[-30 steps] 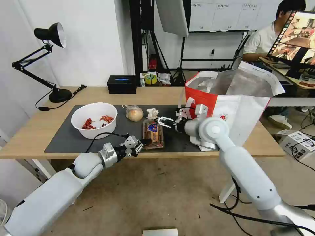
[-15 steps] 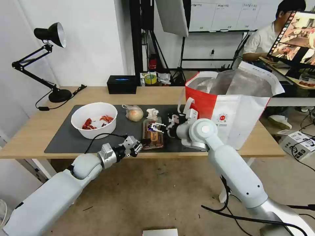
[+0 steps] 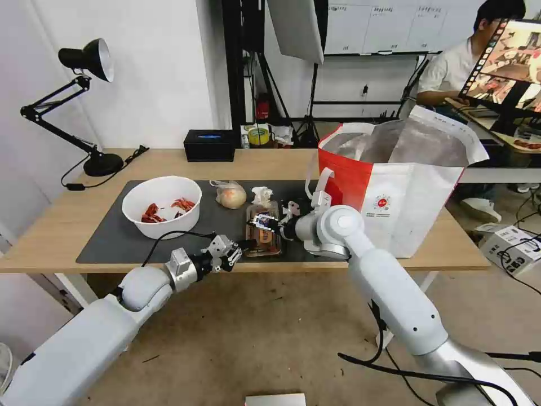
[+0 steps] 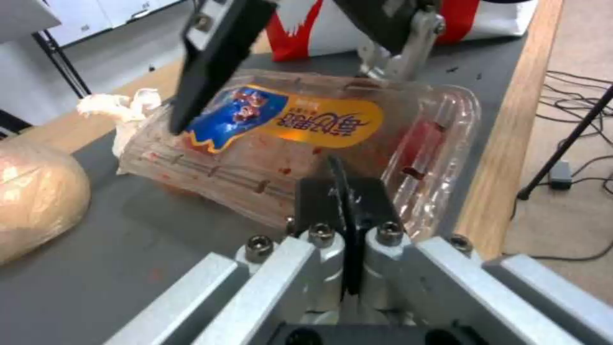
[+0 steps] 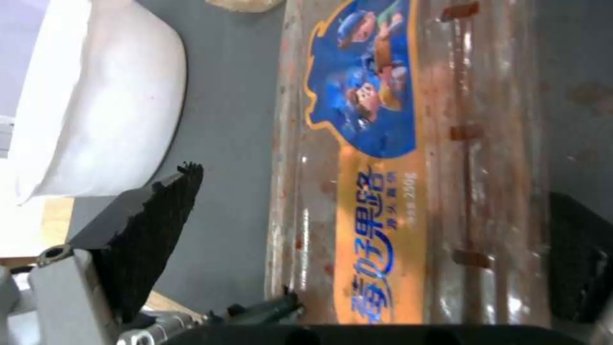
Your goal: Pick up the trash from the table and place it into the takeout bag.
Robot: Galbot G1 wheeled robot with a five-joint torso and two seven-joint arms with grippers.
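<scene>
The clear tray point(image 3: 263, 231) with a blue-and-orange label lies on the dark mat near the table's point(image 3: 62, 225) front edge. My left gripper point(image 3: 243, 246) is shut on the tray's point(image 4: 306, 139) near rim; its pads point(image 4: 345, 201) are pressed together there. Over the tray point(image 5: 409, 143) my right gripper point(image 3: 265, 221) stands open, one finger point(image 5: 153, 225) on each long side. The white bowl point(image 3: 162, 206) with red scraps, the bagged bun point(image 3: 230, 196) and the tissue point(image 3: 261, 195) sit behind. The takeout bag point(image 3: 406, 192) stands open at the right.
A black desk lamp point(image 3: 84, 101) and a black box point(image 3: 209, 145) stand at the table's back. The bowl's wall point(image 5: 96, 105) is well to the left of my right gripper. A person sits at a desk behind the bag.
My right gripper has swung left from beside the takeout bag and come down over the tray. My left arm has drawn back slightly, its fingers still at the tray's rim.
</scene>
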